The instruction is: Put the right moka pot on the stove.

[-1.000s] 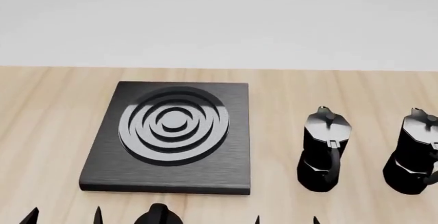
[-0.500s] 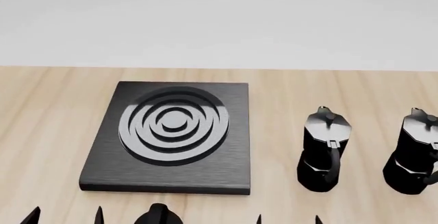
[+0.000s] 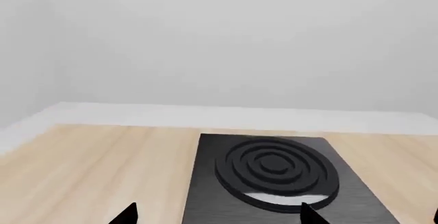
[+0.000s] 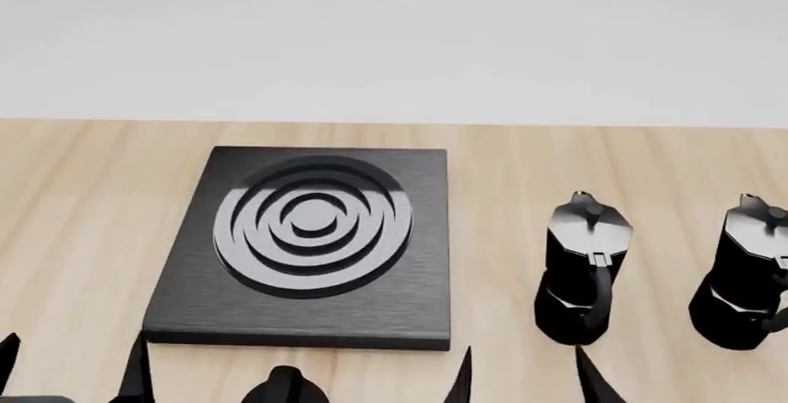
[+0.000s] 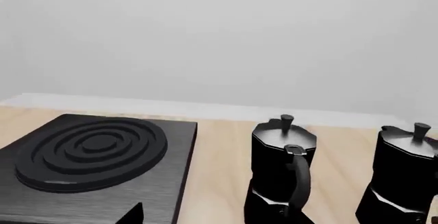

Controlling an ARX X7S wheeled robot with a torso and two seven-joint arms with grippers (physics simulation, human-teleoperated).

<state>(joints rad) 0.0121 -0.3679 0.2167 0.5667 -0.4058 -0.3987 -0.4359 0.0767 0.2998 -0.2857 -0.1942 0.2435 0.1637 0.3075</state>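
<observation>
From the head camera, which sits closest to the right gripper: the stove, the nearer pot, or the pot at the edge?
From the right gripper:
1. Left moka pot, just ahead, slightly right.
2. Stove and right moka pot, on opposite sides: the stove is nearer.

Two moka pots — the right moka pot (image 4: 743, 274) and its twin moka pot (image 4: 584, 269) — one stove (image 4: 308, 246), one small round knob (image 4: 284, 386).

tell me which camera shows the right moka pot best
The right wrist view: the right moka pot appears large and close, with knob and faceted body visible, though cut by the edge. The head view shows it smaller, also cropped. The left wrist view misses it.
</observation>
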